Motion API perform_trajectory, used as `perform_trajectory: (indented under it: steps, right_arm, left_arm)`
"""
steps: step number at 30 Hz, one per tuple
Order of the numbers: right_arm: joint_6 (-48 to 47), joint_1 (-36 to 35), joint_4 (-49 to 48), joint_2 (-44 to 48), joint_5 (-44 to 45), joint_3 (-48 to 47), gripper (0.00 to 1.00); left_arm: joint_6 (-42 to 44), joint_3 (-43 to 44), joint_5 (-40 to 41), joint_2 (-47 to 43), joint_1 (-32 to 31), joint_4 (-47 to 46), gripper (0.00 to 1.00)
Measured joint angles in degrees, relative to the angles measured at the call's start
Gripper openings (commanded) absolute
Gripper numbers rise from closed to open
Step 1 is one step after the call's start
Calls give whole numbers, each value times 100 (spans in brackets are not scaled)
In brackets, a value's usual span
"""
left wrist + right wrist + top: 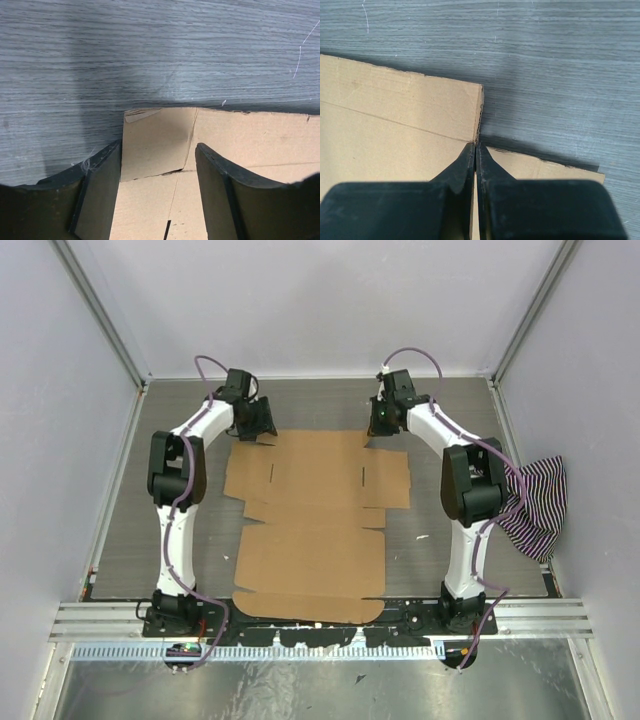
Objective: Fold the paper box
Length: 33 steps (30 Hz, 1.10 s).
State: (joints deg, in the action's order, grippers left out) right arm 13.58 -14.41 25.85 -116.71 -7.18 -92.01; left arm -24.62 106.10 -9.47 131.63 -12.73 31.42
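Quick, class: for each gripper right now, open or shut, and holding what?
Left gripper: open, over a corner flap of the paper box.
Right gripper: shut, nothing visibly held, tips at a notch in the box's edge.

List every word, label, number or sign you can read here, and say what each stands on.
None can be read.
The paper box is plain brown cardboard, with no print in any view.
The striped cloth bears only stripes.
The left arm and the right arm show no legible label.
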Motion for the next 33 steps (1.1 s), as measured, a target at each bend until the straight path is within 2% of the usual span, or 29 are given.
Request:
perform_trajectory:
  steps: [5, 16, 33]
  right_arm:
    - [-24, 0, 125, -153, 2, -238, 6]
    - [-103, -2, 354, -468, -26, -684, 8]
    - [-127, -280, 472, -686, -83, -931, 30]
  left_arm:
    - [-94, -247, -76, -122, 33, -181, 58]
    - [-203, -348, -109, -415, -68, -48, 57]
    - [-199, 0, -46, -535, -612, 273, 56]
